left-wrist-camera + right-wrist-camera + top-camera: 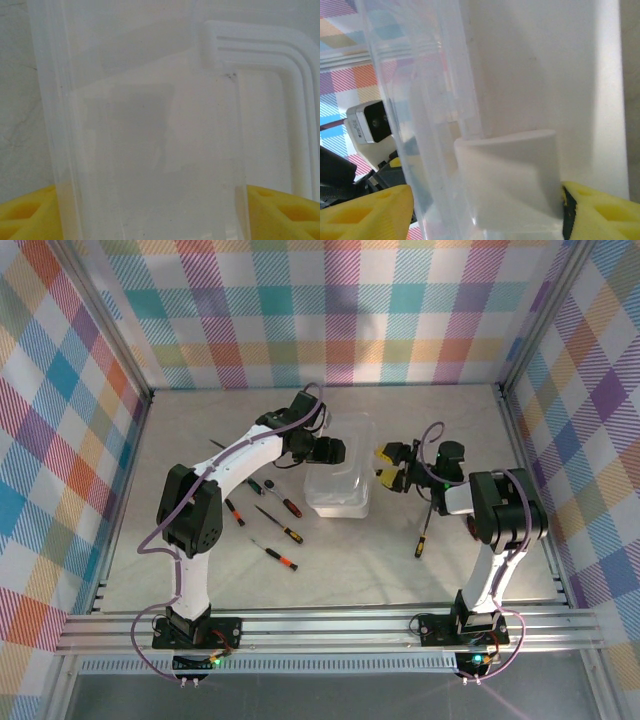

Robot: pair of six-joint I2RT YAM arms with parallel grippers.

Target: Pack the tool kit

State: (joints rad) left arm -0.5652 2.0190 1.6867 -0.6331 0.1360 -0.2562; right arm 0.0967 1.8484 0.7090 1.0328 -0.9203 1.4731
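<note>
The clear plastic box [338, 478] stands in the middle of the table, with its white-rimmed lid [300, 110] on it. My left gripper [336, 450] is at the box's left side. It is closed on the clear plastic of the box [155, 165], with a yellow finger against each side. My right gripper [388, 466] is at the box's right side, open, straddling the white latch tab [510, 180]. That tab touches one yellow finger [602, 210]. Several black-red and black-orange screwdrivers [279, 525] lie left of the box.
One more screwdriver [423, 536] lies near the right arm's base. A thin dark tool [216, 445] lies at the far left by the left arm. Checkered walls enclose the table on three sides.
</note>
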